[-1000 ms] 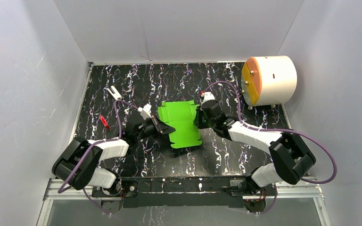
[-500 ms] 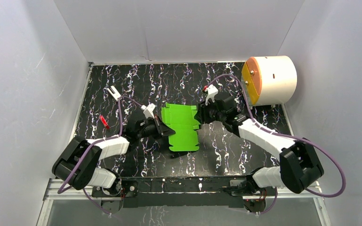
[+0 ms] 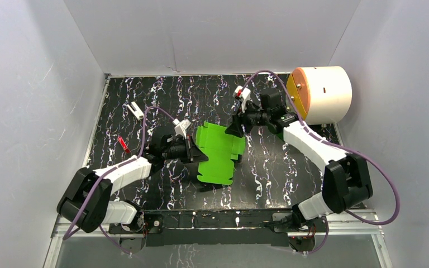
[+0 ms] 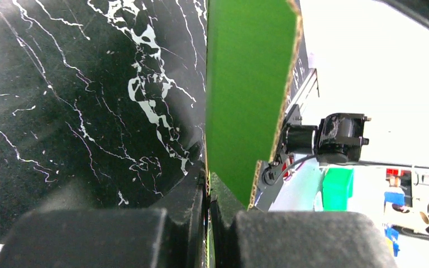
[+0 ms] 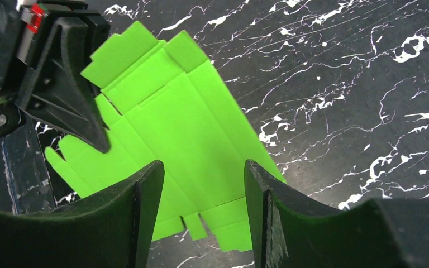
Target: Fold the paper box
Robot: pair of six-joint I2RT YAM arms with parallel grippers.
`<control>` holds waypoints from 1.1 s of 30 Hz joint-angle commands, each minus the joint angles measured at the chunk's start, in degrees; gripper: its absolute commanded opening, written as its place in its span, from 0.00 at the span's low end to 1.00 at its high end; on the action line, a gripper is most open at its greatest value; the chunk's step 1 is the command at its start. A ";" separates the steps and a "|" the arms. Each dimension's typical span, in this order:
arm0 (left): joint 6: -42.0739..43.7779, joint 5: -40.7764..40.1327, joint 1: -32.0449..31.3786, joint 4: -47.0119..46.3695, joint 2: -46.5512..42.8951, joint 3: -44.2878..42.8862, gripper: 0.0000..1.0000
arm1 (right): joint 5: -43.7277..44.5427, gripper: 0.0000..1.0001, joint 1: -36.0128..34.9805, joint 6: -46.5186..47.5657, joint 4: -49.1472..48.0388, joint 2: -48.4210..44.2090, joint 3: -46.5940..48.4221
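The left gripper (image 4: 208, 215) is pinched tight on the left edge of the paper box (image 3: 219, 153), a flat green die-cut sheet held tilted over the middle of the black marbled table (image 3: 273, 167). The right gripper (image 3: 238, 127) hangs by the sheet's far right corner with its jaws spread, gripping nothing.

right gripper (image 5: 202, 167): both black fingers (image 5: 123, 223) parted wide, nothing clamped between them. The gap frames the paper box (image 5: 173, 123), a bright green, flat die-cut sheet. Crease lines are visible, with notched tabs at the far end and small tabs along the near edge. The sheet runs diagonally, upper left to lower right. left gripper (image 5: 98, 134) comes in from upper left, its black wedge-shaped tip over the sheet's left edge beside a rounded flap. There's a red part (image 5: 35, 17) on its body near the frame corner. table (image 5: 341, 84): black marble pattern, white veins. The sheet isn't lying flat on it but lifted.
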State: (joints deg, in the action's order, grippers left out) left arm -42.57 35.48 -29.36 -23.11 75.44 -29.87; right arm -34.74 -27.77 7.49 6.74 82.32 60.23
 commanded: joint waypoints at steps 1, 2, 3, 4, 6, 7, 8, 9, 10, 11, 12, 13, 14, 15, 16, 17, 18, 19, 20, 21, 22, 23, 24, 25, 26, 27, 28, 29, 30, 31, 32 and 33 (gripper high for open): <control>4.94 4.25 0.31 5.89 -3.55 -3.25 0.00 | -9.97 0.64 3.09 6.39 1.27 2.09 4.70; 5.43 4.63 0.33 6.51 -3.76 -3.49 0.00 | -10.73 0.65 3.59 7.11 1.46 2.70 5.39; 5.89 5.13 0.34 6.84 -3.99 -3.71 0.00 | -11.76 0.65 3.98 8.14 1.93 3.42 6.07; 6.24 5.66 0.36 7.09 -4.13 -3.87 0.00 | -12.77 0.66 4.25 9.10 2.48 4.28 6.91; 6.80 6.42 0.32 7.56 -4.52 -4.13 0.00 | -14.58 0.67 4.47 11.43 4.44 6.24 9.25; 7.10 6.93 0.36 7.59 -4.63 -4.22 0.00 | -15.16 0.67 4.52 12.79 6.04 7.32 10.57; 7.33 7.62 0.32 7.56 -4.83 -4.23 0.00 | -15.47 0.67 4.56 13.49 7.05 8.41 11.59; 7.44 8.08 0.33 7.58 -4.98 -4.28 0.00 | -16.25 0.67 4.57 14.59 8.10 9.66 12.40; 7.55 8.34 0.36 7.56 -5.05 -4.29 0.00 | -17.60 0.67 4.57 15.85 9.24 10.37 13.25; 7.65 8.73 0.36 7.49 -5.17 -4.24 0.00 | -18.69 0.67 4.57 16.74 10.00 11.03 13.82; 7.79 9.20 0.36 7.47 -5.25 -4.30 0.00 | -19.13 0.67 4.57 17.11 10.12 11.48 14.06; 7.89 9.58 0.31 7.40 -5.41 -4.32 0.00 | -19.48 0.66 4.57 17.50 10.13 11.86 14.16; 8.01 10.01 0.35 7.26 -5.54 -4.32 0.00 | -19.87 0.66 4.57 17.98 10.20 12.22 14.21; 8.17 10.38 0.36 7.15 -5.75 -4.28 0.00 | -20.34 0.65 4.57 18.41 10.37 12.56 14.26; 8.39 10.58 0.36 7.01 -6.00 -4.24 0.00 | -21.14 0.65 4.57 19.15 11.07 13.00 14.53; 8.58 10.77 0.32 6.96 -6.20 -4.17 0.00 | -22.41 0.64 4.57 20.17 12.34 13.48 15.09; 8.63 10.89 0.36 6.92 -6.45 -4.08 0.00 | -23.37 0.63 4.57 21.20 13.67 13.96 15.67; 8.71 10.98 0.32 6.87 -6.63 -4.06 0.00 | -24.11 0.63 4.57 21.90 14.56 14.41 16.11; 8.80 11.07 0.36 6.92 -6.74 -4.06 0.00 | -24.65 0.62 4.57 22.41 15.42 14.79 16.49; 8.89 11.21 0.34 6.86 -6.79 -4.10 0.00 | -25.29 0.61 4.57 22.73 15.97 15.13 16.76; 8.92 11.38 0.31 6.86 -6.80 -4.14 0.00 | -25.89 0.60 4.57 23.27 16.59 15.49 17.02; 8.93 11.42 0.36 6.85 -6.72 -4.22 0.00 | -26.39 0.59 4.57 23.79 17.27 15.84 17.41; 8.98 11.59 0.35 6.85 -6.71 -4.28 0.00 | -26.62 0.59 4.57 24.08 17.75 16.18 17.74; 9.04 11.66 0.36 6.86 -6.71 -4.32 0.00 | -26.68 0.57 4.57 24.22 18.12 16.42 17.92; 9.04 11.83 0.36 6.71 -6.71 -4.32 0.00 | -26.80 0.54 4.57 24.45 18.62 16.80 18.26; 9.08 11.86 0.32 6.73 -6.79 -4.30 0.00 | -27.00 0.52 4.57 24.81 19.25 17.12 18.64; 9.12 11.77 0.36 6.87 -6.86 -4.32 0.00 | -27.08 0.49 4.57 25.09 19.91 17.31 19.02; 9.23 11.52 0.36 7.05 -6.95 -4.28 0.00 | -27.35 0.47 4.57 25.81 21.06 17.53 19.31; 9.26 11.32 0.34 7.14 -6.97 -4.24 0.00 | -27.91 0.42 4.57 26.32 21.79 17.66 19.59; 9.15 11.28 0.36 6.93 -6.97 -4.15 0.00 | -28.34 0.38 4.57 26.75 22.31 17.77 19.74; 9.02 11.09 0.36 6.63 -6.97 -4.03 0.00 | -28.62 0.33 4.54 27.17 22.87 17.85 19.90; 8.81 10.81 0.32 6.41 -6.90 -3.98 0.00 | -28.64 0.29 4.49 27.41 23.37 17.89 19.99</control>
State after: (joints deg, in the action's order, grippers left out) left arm -34.28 44.93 -29.32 -16.19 70.52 -32.03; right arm -60.23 -23.27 32.01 26.63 99.98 77.25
